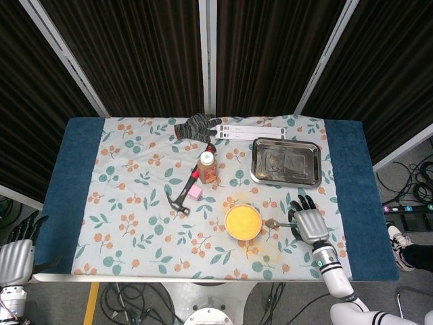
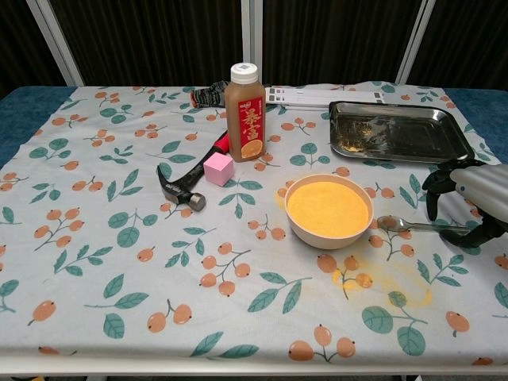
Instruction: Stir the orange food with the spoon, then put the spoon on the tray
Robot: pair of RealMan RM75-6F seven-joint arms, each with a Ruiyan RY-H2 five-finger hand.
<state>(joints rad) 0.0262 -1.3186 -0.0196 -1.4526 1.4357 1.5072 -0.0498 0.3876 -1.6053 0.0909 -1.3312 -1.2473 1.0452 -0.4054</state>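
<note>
Hammer [image 2: 181, 184], cube [image 2: 218, 168], bottle [image 2: 244, 101] beside bowl [image 2: 329, 211]

We see the right hand [image 2: 468, 202] cut off by the chest view's right edge, covering the spoon [image 2: 413, 225] handle's tip; the left hand [image 1: 17, 250] sits half out of frame, near left.

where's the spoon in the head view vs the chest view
Head view: the spoon lies right of centre, low in the picture, its bowl toward the orange food and its handle reaching under the right hand.
Chest view: the spoon lies at the right, at mid-height, handle pointing toward the right hand at the picture's edge.
Shared landmark: the bowl of orange food, just left of the spoon in both.
</note>
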